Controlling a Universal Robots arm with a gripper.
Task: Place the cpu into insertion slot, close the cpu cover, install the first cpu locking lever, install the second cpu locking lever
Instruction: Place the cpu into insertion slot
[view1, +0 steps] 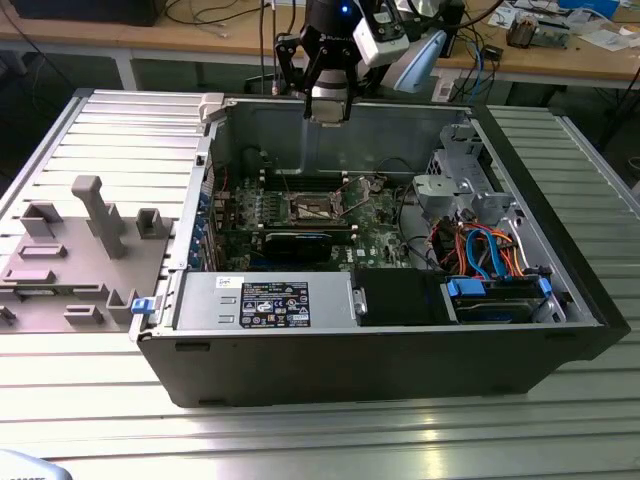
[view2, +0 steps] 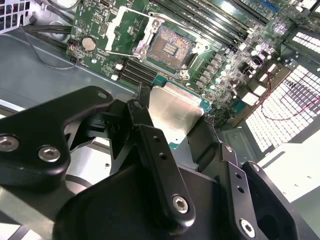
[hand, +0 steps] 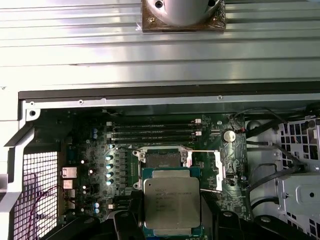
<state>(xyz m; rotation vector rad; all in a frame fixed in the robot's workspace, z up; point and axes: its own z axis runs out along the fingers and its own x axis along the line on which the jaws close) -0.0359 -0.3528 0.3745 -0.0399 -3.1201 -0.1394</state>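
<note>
On the ribbed metal table (view1: 300, 440) stands an open computer case (view1: 330, 365), its green motherboard (hand: 90, 150) lying flat inside toward the exterior view's left, and the arm (view1: 328, 50) hangs over the case's far wall. Its gripper (view2: 175, 129) has both black fingers (view2: 141, 114) clamped on opposite edges of the cpu (hand: 172, 202), silver top showing, held in the air above the board and apart from the insertion slot (hand: 161, 159), whose dark centre lies uncovered
</note>
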